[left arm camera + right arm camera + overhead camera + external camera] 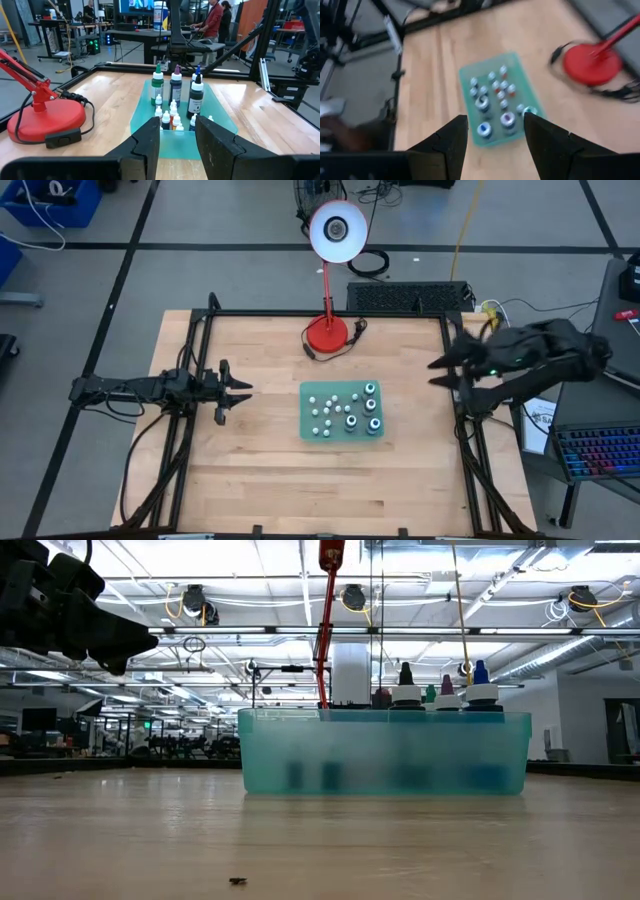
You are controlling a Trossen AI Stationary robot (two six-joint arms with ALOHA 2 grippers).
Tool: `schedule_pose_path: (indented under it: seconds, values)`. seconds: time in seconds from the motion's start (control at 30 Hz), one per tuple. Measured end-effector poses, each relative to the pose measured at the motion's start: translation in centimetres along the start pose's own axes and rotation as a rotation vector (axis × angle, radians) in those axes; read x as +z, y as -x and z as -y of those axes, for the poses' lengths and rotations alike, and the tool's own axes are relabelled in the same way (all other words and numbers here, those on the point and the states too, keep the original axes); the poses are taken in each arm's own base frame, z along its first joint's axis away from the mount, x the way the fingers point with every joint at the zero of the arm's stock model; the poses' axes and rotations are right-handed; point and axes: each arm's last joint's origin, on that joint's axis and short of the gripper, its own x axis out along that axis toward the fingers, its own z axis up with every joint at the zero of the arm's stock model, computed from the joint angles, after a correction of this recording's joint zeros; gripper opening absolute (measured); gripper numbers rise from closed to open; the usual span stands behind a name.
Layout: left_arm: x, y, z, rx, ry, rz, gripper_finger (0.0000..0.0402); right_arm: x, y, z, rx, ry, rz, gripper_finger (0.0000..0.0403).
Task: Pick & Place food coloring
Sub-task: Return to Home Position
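The green bin [303, 420] sits near the middle of the bench [250, 480], and all of the food coloring [352, 421] stands upright inside it. The small white-topped bottles [173, 107] are clustered in the part of the bin nearer the left arm. The four bigger bottles stand in the part nearer the right arm. In the left wrist view these are a green one [157, 82], a purple one [175, 85], a black one [196, 95] and a blue one [198, 71] partly hidden behind the black. From bench height, the bin's translucent wall [385, 755] blurs the bottles behind it, and only the tall caps clear its rim, among them the black cap [405, 675] and the blue cap [481, 672]. The left gripper [238, 393] hovers well to the left of the bin and points at it, with its fingers [147, 137] spread apart and nothing between them. The right gripper [437, 374] is raised to the right of the bin, near the bench edge. It looks down on the bin, its fingers [452, 135] are likewise parted, and it holds nothing. The red-based desk lamp [327, 333] stands behind the bin towards the far edge of the bench, apart from it. Its cord [62, 137] lies on the wood beside the base. Far beyond the bin, off the bench, a person in a red top [213, 20] stands at a desk.
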Motion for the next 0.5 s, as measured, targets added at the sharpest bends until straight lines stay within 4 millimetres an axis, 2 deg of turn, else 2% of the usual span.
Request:
schedule_pose_path:
  seconds: [0.13, 0.27, 0.37, 0.5]
  values:
    - [0.0, 0.0, 0.0, 0.000, 0.000, 0.000, 0.0127, -1.4, 1.8, 1.4, -0.082, 0.002, 0.114, 0.0181]
    - [0.0, 0.0, 0.0, 0.001, 0.000, 0.000, 0.0127, -4.0, 2.3, 3.1, -0.195, -0.036, 0.200, 0.0180]
    - [0.0, 0.0, 0.0, 0.000, 0.000, 0.000, 0.0127, -6.1, 1.3, 4.2, -0.280, -0.097, 0.282, 0.0179]
    - [0.0, 0.0, 0.0, 0.000, 0.000, 0.000, 0.0127, -8.9, -1.2, 5.4, -0.360, -0.210, 0.428, 0.0181]
